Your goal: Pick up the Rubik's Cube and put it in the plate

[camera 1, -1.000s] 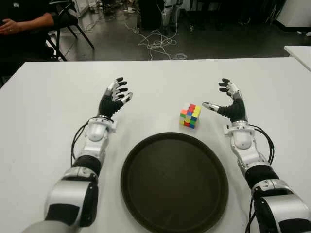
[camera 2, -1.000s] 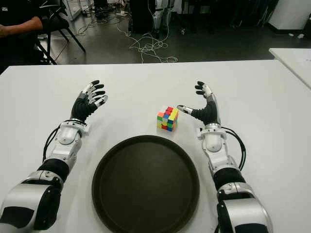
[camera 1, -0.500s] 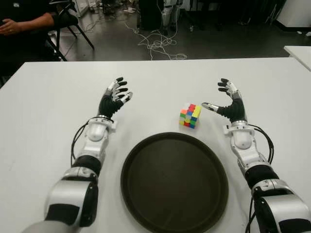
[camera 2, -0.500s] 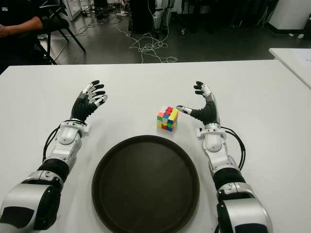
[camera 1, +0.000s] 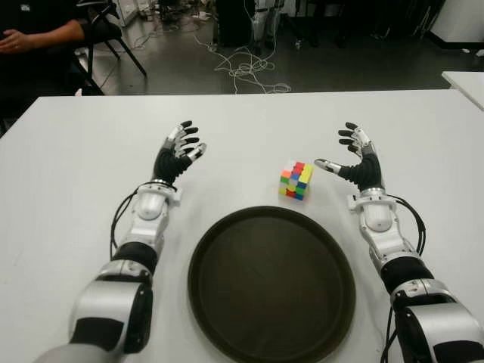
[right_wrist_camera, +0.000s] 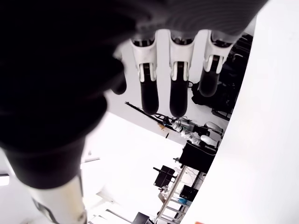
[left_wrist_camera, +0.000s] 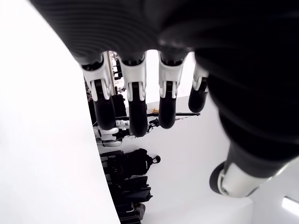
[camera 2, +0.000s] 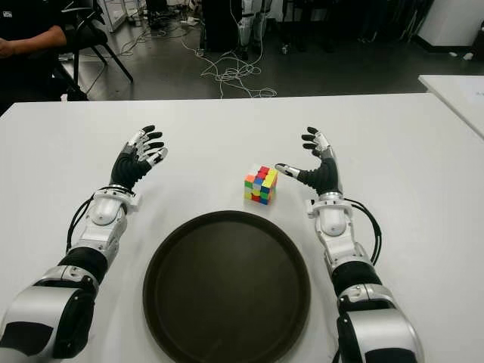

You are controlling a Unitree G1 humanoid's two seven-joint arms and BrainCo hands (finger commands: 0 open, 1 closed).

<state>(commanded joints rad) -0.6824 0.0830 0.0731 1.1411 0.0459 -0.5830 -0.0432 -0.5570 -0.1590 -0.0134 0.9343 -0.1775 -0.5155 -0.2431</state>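
We count one Rubik's Cube [camera 1: 296,180] and one plate [camera 1: 271,283] on the surface [camera 1: 76,166]. Right hand [camera 1: 355,162] beside the cube, fingers spread, empty. Left hand [camera 1: 178,155] likewise open, well apart.

You have a white table [camera 1: 68,189] under everything, tangled cables [camera 1: 246,68] on the dark floor beyond it, and a seated person's arm [camera 1: 41,34] far left, perhaps beside a chair [camera 1: 113,34].

You had a Rubik's Cube [camera 1: 295,180] checkered red, yellow, green, blue and orange, a dark brown plate [camera 1: 271,283], and a plain white table [camera 1: 68,174].
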